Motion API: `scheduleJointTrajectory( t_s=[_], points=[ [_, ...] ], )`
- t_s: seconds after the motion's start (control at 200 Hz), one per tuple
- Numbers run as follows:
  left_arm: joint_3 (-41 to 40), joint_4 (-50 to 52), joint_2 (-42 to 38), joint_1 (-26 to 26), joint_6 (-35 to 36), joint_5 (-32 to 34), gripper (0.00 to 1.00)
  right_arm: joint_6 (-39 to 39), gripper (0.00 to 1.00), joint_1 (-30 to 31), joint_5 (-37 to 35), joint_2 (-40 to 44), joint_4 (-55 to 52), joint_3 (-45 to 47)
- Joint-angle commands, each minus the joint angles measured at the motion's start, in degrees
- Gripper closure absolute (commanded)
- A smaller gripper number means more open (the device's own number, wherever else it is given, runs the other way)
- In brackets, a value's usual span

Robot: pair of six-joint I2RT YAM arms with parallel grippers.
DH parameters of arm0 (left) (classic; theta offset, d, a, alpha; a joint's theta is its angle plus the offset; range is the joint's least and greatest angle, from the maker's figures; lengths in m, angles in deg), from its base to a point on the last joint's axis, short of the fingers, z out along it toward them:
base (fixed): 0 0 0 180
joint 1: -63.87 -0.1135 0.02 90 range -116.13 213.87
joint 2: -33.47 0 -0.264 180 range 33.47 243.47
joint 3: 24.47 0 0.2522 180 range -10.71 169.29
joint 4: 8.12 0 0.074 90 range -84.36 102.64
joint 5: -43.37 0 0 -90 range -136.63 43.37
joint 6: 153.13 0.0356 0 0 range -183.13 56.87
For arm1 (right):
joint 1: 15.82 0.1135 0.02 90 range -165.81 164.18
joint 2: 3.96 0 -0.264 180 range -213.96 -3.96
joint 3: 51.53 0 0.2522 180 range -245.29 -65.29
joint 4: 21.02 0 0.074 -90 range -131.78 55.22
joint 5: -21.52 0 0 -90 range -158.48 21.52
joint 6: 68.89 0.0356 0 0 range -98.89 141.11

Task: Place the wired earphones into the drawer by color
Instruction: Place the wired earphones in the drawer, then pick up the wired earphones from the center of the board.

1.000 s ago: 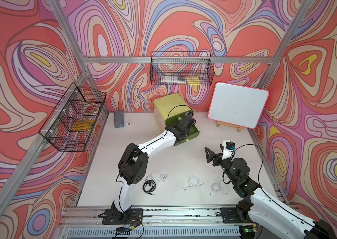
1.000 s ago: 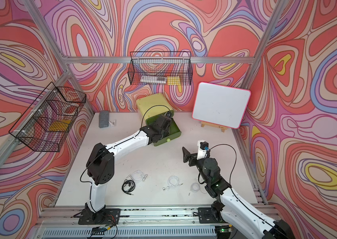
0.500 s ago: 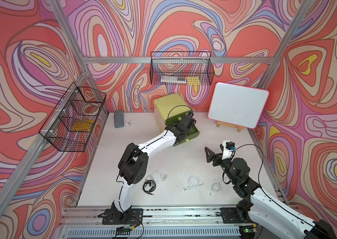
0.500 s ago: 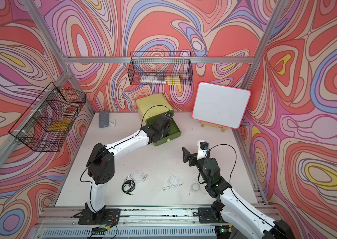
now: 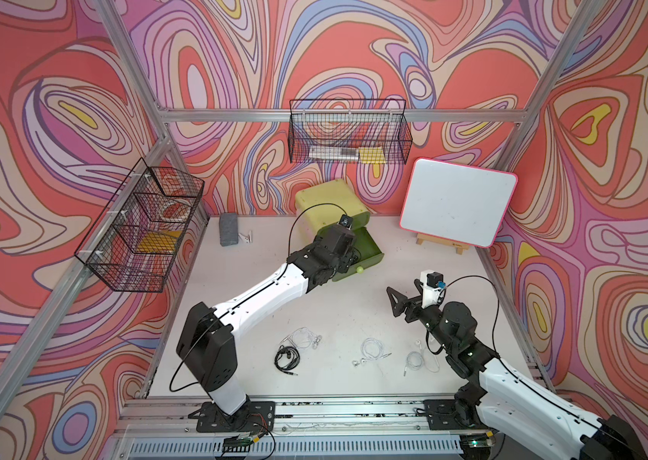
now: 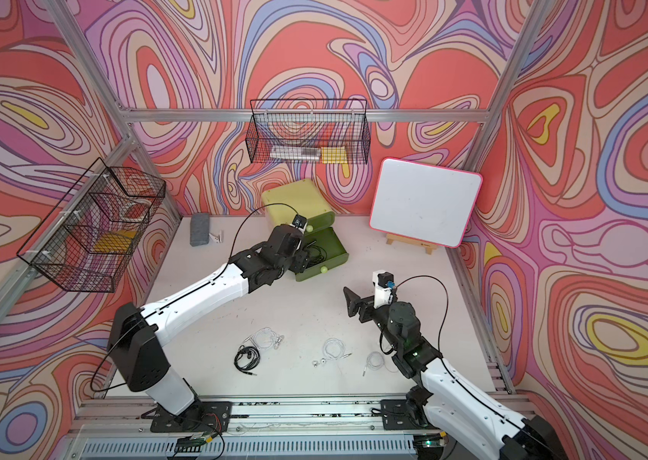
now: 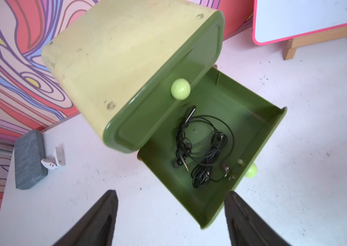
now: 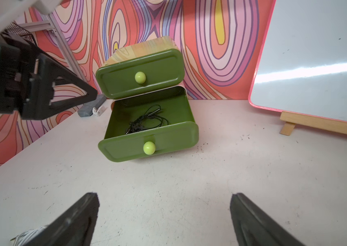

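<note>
Wired earphones are found in two places. What appear to be two black sets (image 7: 208, 149) lie tangled on the floor of the pulled-out lower drawer (image 7: 249, 102), at about 12 o'clock on the table (image 5: 354, 310). Four more are spread toward the 6 o'clock edge: a black coil (image 5: 287, 358) at roughly 7 o'clock, a white coil (image 5: 303, 339) just beside it, a second white coil (image 5: 372, 350) at 6, and a third white coil (image 5: 417, 360) near 5, close to the right arm. No red set can be made out. The upper drawer (image 8: 164, 70) is shut and its contents are hidden.

The left claw (image 7: 170, 192) is held above the lower drawer with its jaws spread and nothing between them. The right claw (image 8: 165, 194) is likewise wide apart and empty, poised over bare table a little toward 3 o'clock.

Each set is judged to be very light, limp and slightly springy, so no force is needed, but thin strands could slip from a shallow pinch. A coil is best taken where its loops are bunched thickest, so that several strands are caught at once. Trailing buds and plugs may be expected to dangle and could snag on the drawer wall.
</note>
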Motion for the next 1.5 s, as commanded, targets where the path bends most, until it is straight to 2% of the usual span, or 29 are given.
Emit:
scheduleJointTrajectory(
  t_s=[0.0,0.16,0.325,0.486,0.591,0.776,1.036,1.242,1.497],
  points=[
    [-5.3,3.6,-4.3,0.3,-5.0,-2.4,0.11,2.2,0.02,-0.3,3.9,-2.5,-0.6,-2.9],
    [-12.9,7.0,-12.3,0.3,-9.3,-5.0,0.01,5.9,0.02,-0.3,8.5,-6.3,-7.1,-7.6],
    [-18.5,13.0,-19.0,0.3,-14.5,-7.5,0.01,10.8,0.02,-0.3,13.2,-8.5,-12.8,-11.4],
    [-23.6,18.6,-24.0,0.3,-20.2,-9.1,0.01,15.9,0.02,-0.2,17.2,-11.2,-13.1,-13.2],
    [-27.2,20.9,-26.8,0.3,-23.9,-10.5,0.01,15.2,0.02,-0.2,18.2,-13.0,-13.6,-14.5],
    [-32.1,24.4,-28.6,0.3,-29.4,-13.1,0.01,12.1,0.02,-0.1,15.7,-17.7,-9.4,-13.7],
    [-37.4,29.3,-32.9,0.6,-37.5,-10.2,0.01,10.9,0.02,-0.1,14.9,-22.2,-6.1,-12.7],
    [-41.2,30.3,-35.2,0.6,-41.0,-11.6,0.09,10.1,0.02,-0.1,12.6,-19.1,-5.9,-10.7],
    [-44.7,26.6,-33.1,0.6,-41.6,-15.2,0.32,9.8,0.02,0.0,9.8,-14.7,-5.2,-8.0]
  ],
)
